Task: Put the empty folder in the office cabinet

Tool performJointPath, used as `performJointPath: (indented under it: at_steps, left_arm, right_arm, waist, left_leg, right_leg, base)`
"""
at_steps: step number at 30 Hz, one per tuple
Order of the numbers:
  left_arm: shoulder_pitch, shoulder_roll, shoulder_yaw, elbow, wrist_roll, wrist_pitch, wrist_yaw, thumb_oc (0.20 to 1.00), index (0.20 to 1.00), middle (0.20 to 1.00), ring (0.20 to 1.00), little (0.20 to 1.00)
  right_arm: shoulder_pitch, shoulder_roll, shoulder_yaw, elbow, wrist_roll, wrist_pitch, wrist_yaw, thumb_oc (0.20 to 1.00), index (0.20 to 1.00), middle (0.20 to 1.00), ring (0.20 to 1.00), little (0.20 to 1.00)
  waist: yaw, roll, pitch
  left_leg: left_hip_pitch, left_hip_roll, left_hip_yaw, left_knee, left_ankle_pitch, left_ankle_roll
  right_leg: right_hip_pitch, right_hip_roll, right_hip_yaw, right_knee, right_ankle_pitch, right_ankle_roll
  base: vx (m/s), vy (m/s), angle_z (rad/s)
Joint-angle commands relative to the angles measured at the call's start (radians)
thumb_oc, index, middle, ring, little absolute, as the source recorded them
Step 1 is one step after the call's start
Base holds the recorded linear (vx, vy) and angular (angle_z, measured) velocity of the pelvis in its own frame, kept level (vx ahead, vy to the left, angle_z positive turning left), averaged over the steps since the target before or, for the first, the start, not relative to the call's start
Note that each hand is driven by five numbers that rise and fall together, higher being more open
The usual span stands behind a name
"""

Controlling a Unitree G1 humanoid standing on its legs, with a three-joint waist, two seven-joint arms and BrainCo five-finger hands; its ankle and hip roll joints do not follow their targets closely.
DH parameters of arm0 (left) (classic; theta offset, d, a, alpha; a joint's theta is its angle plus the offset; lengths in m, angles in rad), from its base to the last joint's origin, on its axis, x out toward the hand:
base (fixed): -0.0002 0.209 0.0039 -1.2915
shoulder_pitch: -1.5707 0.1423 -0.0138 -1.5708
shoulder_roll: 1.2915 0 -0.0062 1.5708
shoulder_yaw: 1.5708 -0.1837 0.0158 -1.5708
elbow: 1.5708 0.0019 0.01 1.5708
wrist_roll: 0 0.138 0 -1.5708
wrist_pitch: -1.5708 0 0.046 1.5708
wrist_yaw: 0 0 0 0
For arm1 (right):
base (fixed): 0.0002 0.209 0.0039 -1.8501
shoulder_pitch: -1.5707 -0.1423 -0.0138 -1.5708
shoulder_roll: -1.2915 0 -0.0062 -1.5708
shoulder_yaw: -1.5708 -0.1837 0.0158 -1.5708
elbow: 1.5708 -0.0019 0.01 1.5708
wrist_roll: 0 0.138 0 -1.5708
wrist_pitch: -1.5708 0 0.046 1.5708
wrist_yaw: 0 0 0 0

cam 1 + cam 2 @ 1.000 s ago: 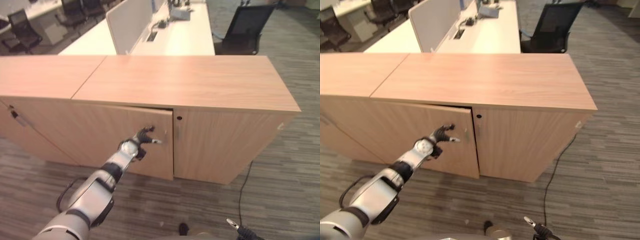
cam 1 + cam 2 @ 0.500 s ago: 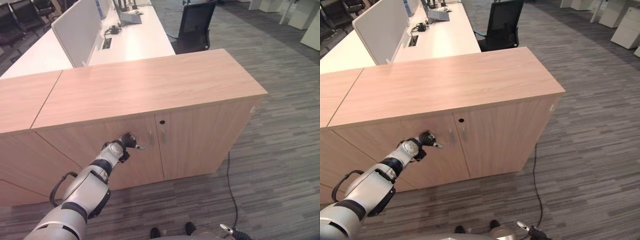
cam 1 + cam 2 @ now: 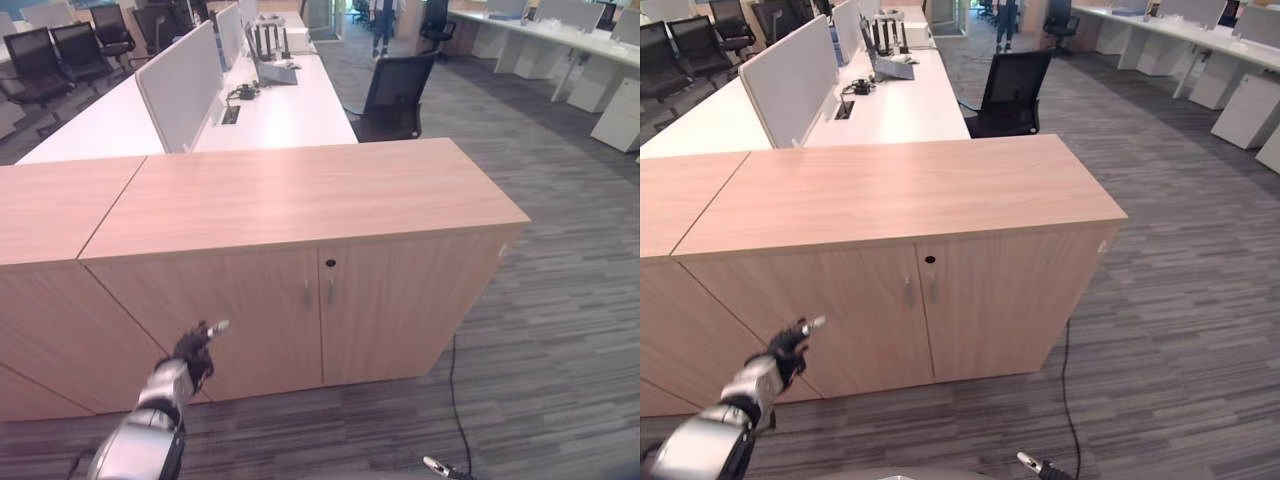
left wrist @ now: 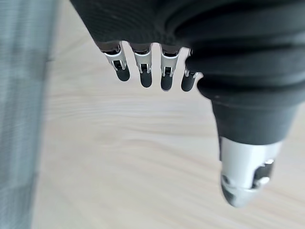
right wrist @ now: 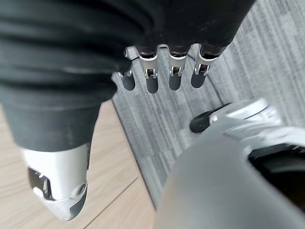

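Your left hand (image 3: 190,350) hangs in front of the low light-wood office cabinet (image 3: 300,210), clear of its left door (image 3: 215,320), fingers relaxed and grasping nothing. Both doors sit flush, two small metal handles (image 3: 318,293) side by side. Your right hand (image 5: 157,71) is relaxed over the grey carpet floor (image 3: 570,300). You cannot tell where the folder is.

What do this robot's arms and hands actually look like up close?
The left arm is smooth silver-grey with dark joints. The left hand wears a dark ribbed cover over its back and wrist; silver fingers with dark tips stand in a row, and a thicker silver thumb sits apart. The right hand looks the same.
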Motion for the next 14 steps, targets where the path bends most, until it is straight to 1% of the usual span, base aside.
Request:
performJointPath:
  at_steps: [1, 2, 3, 4, 5, 6, 7, 8, 9, 10, 11, 12, 14]
  left_arm:
    - [-0.033, -0.044, 0.04, 0.04, 0.045, -0.051, 0.03, 1.0, 1.0, 1.0, 1.0, 1.0]
    - [0.005, -0.057, 0.049, 0.028, 0.052, -0.06, 0.032, 1.0, 1.0, 1.0, 1.0, 1.0]
    - [0.006, -0.057, 0.049, 0.027, 0.052, -0.06, 0.032, 1.0, 1.0, 1.0, 1.0, 1.0]
    - [0.061, -0.078, 0.073, 0.01, 0.043, -0.089, 0.05, 1.0, 1.0, 1.0, 1.0, 1.0]
    - [0.08, -0.086, 0.091, -0.002, 0.022, -0.106, 0.054, 1.0, 1.0, 1.0, 1.0, 1.0]
    - [0.101, -0.09, 0.106, 0.003, 0.014, -0.112, 0.047, 1.0, 1.0, 1.0, 1.0, 1.0]
    - [0.118, -0.086, 0.112, 0.014, 0.019, -0.111, 0.035, 1.0, 1.0, 1.0, 1.0, 1.0]
    - [0.143, -0.08, 0.137, 0.017, -0.013, -0.103, 0.021, 1.0, 1.0, 1.0, 1.0, 1.0]
    - [0.157, -0.083, 0.167, 0.052, -0.015, -0.096, 0.022, 1.0, 1.0, 1.0, 1.0, 1.0]
    - [0.157, -0.083, 0.168, 0.052, -0.015, -0.096, 0.022, 1.0, 1.0, 1.0, 1.0, 1.0]
    - [0.173, -0.083, 0.193, 0.08, -0.026, -0.093, 0.029, 1.0, 1.0, 1.0, 1.0, 1.0]
    - [0.21, -0.08, 0.198, 0.135, 0.033, -0.077, 0.031, 1.0, 1.0, 1.0, 1.0, 1.0]
    - [0.23, -0.08, 0.18, 0.161, 0.094, -0.062, 0.028, 1.0, 1.0, 1.0, 1.0, 1.0]
  right_arm:
    - [-0.029, 0.024, 0.013, 0.002, -0.041, -0.026, -0.022, 1.0, 1.0, 1.0, 1.0, 1.0]
    - [-0.025, 0.028, 0.012, -0.009, -0.042, -0.032, -0.027, 1.0, 1.0, 1.0, 1.0, 1.0]
    - [-0.024, 0.028, 0.013, -0.009, -0.042, -0.032, -0.027, 1.0, 1.0, 1.0, 1.0, 1.0]
    - [-0.023, 0.042, 0.009, -0.014, -0.034, -0.043, -0.039, 1.0, 1.0, 1.0, 1.0, 1.0]
    - [-0.024, 0.051, 0.008, -0.014, -0.025, -0.048, -0.044, 1.0, 1.0, 1.0, 1.0, 1.0]
    - [-0.028, 0.061, 0.01, -0.017, -0.018, -0.054, -0.047, 1.0, 1.0, 1.0, 1.0, 1.0]
    - [-0.03, 0.066, 0.01, -0.019, -0.015, -0.058, -0.048, 1.0, 1.0, 1.0, 1.0, 1.0]
    - [-0.031, 0.068, 0.009, -0.022, -0.011, -0.059, -0.05, 1.0, 1.0, 1.0, 1.0, 1.0]
    - [-0.036, 0.071, 0.003, -0.016, -0.005, -0.06, -0.047, 1.0, 1.0, 1.0, 1.0, 1.0]
    - [-0.037, 0.071, 0.004, -0.016, -0.005, -0.06, -0.047, 1.0, 1.0, 1.0, 1.0, 1.0]
    - [-0.041, 0.075, -0.001, -0.005, 0.002, -0.057, -0.046, 1.0, 1.0, 1.0, 1.0, 1.0]
    - [-0.047, 0.078, -0.012, 0.01, 0.005, -0.056, -0.046, 1.0, 1.0, 1.0, 1.0, 1.0]
    - [-0.052, 0.079, -0.016, 0.021, 0.01, -0.056, -0.047, 1.0, 1.0, 1.0, 1.0, 1.0]
  waist:
    - [0.026, -0.022, 0.006]
    - [0.033, -0.027, 0.006]
    - [0.032, -0.027, 0.005]
    - [0.048, -0.038, 0.007]
    - [0.055, -0.045, 0.009]
    - [0.061, -0.053, 0.01]
    - [0.065, -0.057, 0.011]
    - [0.072, -0.061, 0.013]
    - [0.078, -0.064, 0.015]
    - [0.077, -0.064, 0.015]
    - [0.082, -0.066, 0.016]
    - [0.089, -0.066, 0.018]
    - [0.092, -0.064, 0.017]
  left_leg:
    - [0.0, -0.008, -0.058, 0.013, -0.088, -0.008]
    - [0.0, -0.008, -0.063, 0.013, -0.089, -0.007]
    - [0.0, -0.009, -0.063, 0.013, -0.089, -0.007]
    - [-0.002, -0.012, -0.074, 0.013, -0.089, -0.006]
    - [-0.004, -0.013, -0.08, 0.013, -0.089, -0.006]
    - [-0.007, -0.013, -0.086, 0.013, -0.089, -0.005]
    - [-0.008, -0.013, -0.091, 0.013, -0.089, -0.006]
    - [-0.01, -0.013, -0.095, 0.013, -0.09, -0.005]
    - [-0.012, -0.014, -0.1, 0.013, -0.089, -0.005]
    - [-0.012, -0.014, -0.101, 0.013, -0.089, -0.005]
    - [-0.014, -0.015, -0.104, 0.013, -0.09, -0.005]
    - [-0.016, -0.016, -0.109, 0.013, -0.09, -0.003]
    - [-0.018, -0.017, -0.111, 0.013, -0.091, -0.003]
  right_leg:
    - [0.001, -0.019, -0.058, 0.006, -0.041, 0.061]
    - [0.003, -0.02, -0.063, 0.006, -0.042, 0.06]
    - [0.003, -0.02, -0.064, 0.006, -0.042, 0.06]
    - [0.005, -0.021, -0.069, 0.006, -0.044, 0.057]
    - [0.006, -0.022, -0.075, 0.006, -0.046, 0.057]
    - [0.006, -0.023, -0.079, 0.006, -0.048, 0.057]
    - [0.007, -0.023, -0.082, 0.006, -0.049, 0.056]
    - [0.006, -0.025, -0.085, 0.006, -0.05, 0.056]
    - [0.004, -0.025, -0.089, 0.006, -0.05, 0.056]
    - [0.005, -0.025, -0.09, 0.006, -0.051, 0.056]
    - [0.003, -0.026, -0.092, 0.006, -0.051, 0.056]
    - [0.002, -0.026, -0.097, 0.006, -0.052, 0.056]
    - [0.001, -0.027, -0.098, 0.006, -0.052, 0.055]
  base:
    - [0.02, 0.006, 0.06]
    - [0.01, 0.004, 0.05]
    - [0.01, -0.003, 0.08]
    - [0.01, -0.011, 0.12]
    - [0.0, -0.025, 0.17]
    - [0.0, -0.029, 0.26]
    - [0.0, -0.025, 0.3]
    - [0.01, -0.011, 0.28]
    - [0.0, -0.005, 0.18]
    - [0.0, -0.003, 0.1]
    - [0.01, 0.012, 0.11]
    - [0.02, 0.019, 0.08]
    - [0.02, 0.014, 0.03]
